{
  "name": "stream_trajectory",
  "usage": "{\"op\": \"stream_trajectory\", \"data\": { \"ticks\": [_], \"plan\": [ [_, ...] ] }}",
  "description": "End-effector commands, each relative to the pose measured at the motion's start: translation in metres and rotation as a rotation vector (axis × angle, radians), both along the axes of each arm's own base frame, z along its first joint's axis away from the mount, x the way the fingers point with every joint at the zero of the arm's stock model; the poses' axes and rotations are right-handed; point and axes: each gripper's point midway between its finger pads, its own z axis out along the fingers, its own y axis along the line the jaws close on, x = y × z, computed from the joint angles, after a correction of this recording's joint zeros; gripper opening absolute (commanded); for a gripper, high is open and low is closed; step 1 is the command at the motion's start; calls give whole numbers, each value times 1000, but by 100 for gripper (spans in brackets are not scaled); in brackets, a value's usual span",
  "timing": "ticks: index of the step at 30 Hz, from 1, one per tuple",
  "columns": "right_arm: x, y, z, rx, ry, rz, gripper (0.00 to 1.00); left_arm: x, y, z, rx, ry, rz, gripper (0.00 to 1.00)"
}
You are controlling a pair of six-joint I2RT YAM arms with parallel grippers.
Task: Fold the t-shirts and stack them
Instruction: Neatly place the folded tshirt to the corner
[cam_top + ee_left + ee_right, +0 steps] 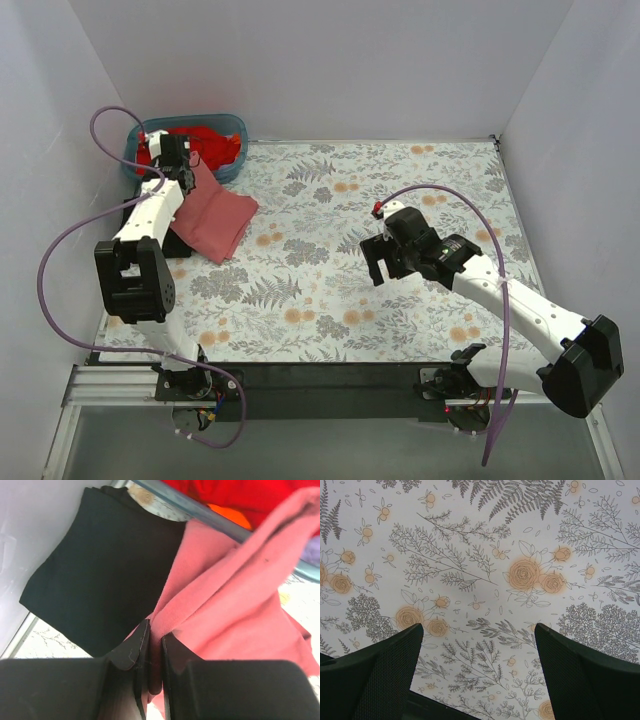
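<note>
A dusty-pink t-shirt (pixel 215 222) lies folded at the table's left, its far corner lifted. My left gripper (pixel 176 172) is shut on a fold of that pink shirt (pixel 235 595), and the cloth shows pinched between the jaws of the left gripper (pixel 155 631). Beside it, against the left wall, a folded black t-shirt (pixel 100 565) lies flat. Bright red t-shirts (pixel 207 146) are heaped in a blue basket (pixel 236 124) at the back left corner. My right gripper (pixel 378 262) hovers open over the floral cover, with nothing between the fingers of the right gripper (pixel 479 630).
The floral table cover (pixel 330 300) spans the table. White walls close the left, back and right sides. The blue basket's rim (pixel 210 510) runs just beyond the pink shirt, with red and orange cloth (pixel 227 516) inside. Purple cables loop off both arms.
</note>
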Motion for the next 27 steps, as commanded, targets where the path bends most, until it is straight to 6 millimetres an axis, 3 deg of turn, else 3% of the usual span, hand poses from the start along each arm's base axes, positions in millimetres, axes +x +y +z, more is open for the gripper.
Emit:
{"op": "stream_trajectory", "data": {
  "ticks": [1, 7, 11, 20, 27],
  "plan": [
    [8, -3, 14, 5, -36, -15, 98, 6, 19, 30, 13, -76, 39, 0],
    [7, -2, 11, 17, -14, -27, 98, -5, 47, 57, 18, -130, 87, 0],
    [7, -2, 10, 18, -13, -28, 97, -10, 62, 63, 24, -142, 120, 0],
    [10, -10, 10, -2, -27, -29, 97, -13, 99, 62, 33, -167, 212, 0],
    [13, -16, 5, -28, -25, -33, 97, -27, 129, 40, 6, -166, 322, 0]
  ]
}}
